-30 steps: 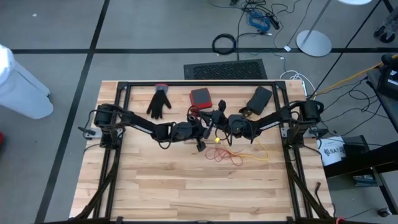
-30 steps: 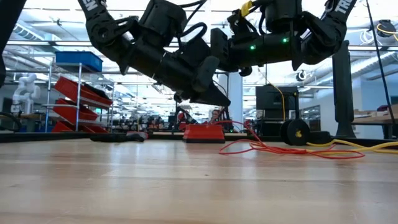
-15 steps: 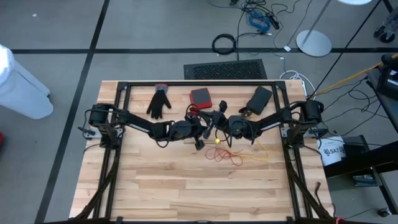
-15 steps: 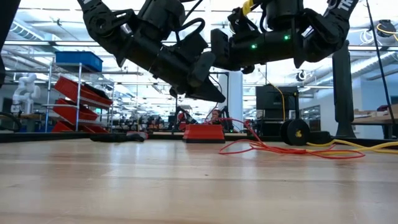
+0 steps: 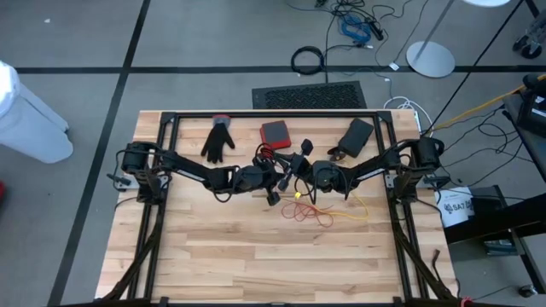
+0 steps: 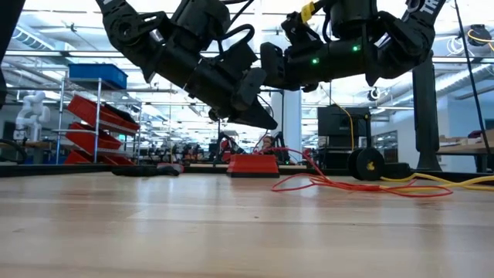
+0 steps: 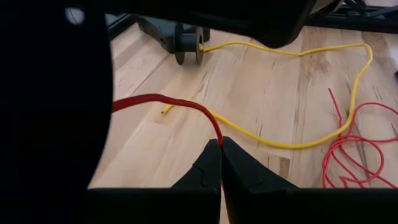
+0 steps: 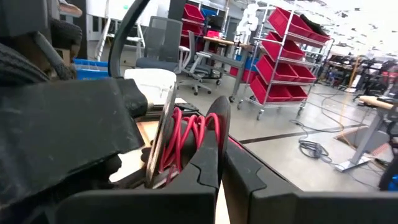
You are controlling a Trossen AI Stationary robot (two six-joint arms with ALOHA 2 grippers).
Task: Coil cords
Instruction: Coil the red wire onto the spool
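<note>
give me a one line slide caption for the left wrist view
Left gripper shut on a red cord above the wooden table, with a yellow cord trailing loose beyond.

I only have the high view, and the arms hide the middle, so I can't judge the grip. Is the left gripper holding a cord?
Observer: Yes, the left gripper is shut on the red cord.
Operator: And the right one?
Observer: The right gripper is shut, with several red loops beside its fingers; whether it pinches them is unclear.
Operator: Are they touching the table?
Observer: No, both hang above the table.
</note>
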